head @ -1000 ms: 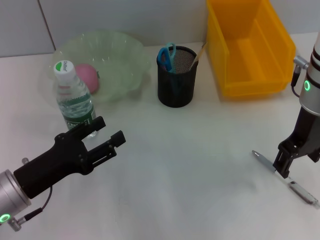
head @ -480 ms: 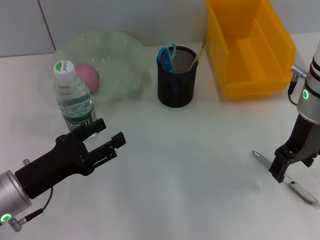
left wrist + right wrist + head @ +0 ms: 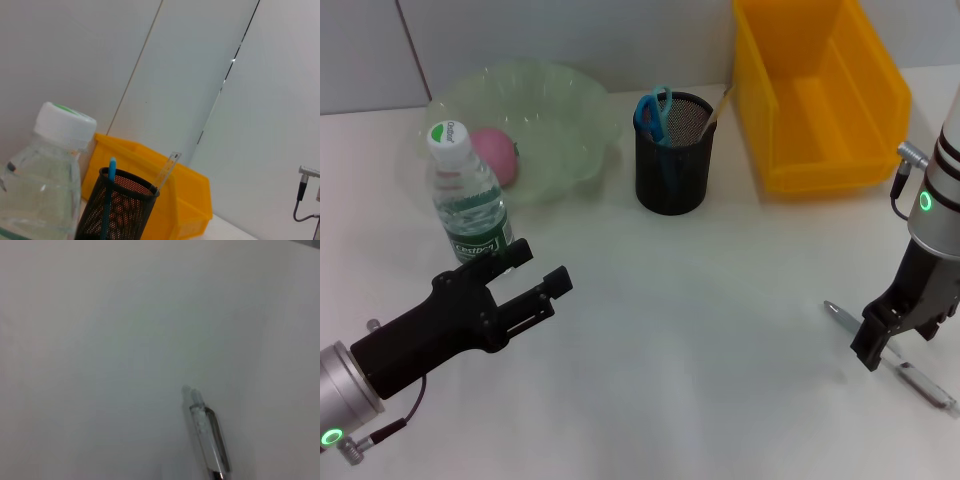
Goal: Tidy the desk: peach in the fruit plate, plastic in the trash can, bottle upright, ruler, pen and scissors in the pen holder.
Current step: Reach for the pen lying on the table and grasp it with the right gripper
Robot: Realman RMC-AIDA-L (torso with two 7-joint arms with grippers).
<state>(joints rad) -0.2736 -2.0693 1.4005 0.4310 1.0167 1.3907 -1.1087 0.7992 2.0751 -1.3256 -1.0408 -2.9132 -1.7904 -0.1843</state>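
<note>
A silver pen [image 3: 922, 382] lies on the white table at the right; it also shows in the right wrist view [image 3: 207, 432]. My right gripper [image 3: 876, 345] is open, low over the pen's middle and hiding that part. A clear water bottle [image 3: 467, 198] stands upright at the left. My left gripper [image 3: 536, 268] is open and empty, just in front of the bottle. A pink peach [image 3: 493, 155] sits in the green fruit plate [image 3: 570, 110]. The black mesh pen holder [image 3: 672, 165] holds blue scissors [image 3: 653, 112] and a ruler [image 3: 718, 105].
A yellow bin [image 3: 815, 95] stands at the back right, behind the right arm. The left wrist view shows the bottle [image 3: 40, 175], the pen holder [image 3: 117, 210], the ruler [image 3: 167, 170] and the bin [image 3: 187, 200] against a white wall.
My right gripper has moved left and down along the pen. My left arm has barely moved. The pen still lies on the table.
</note>
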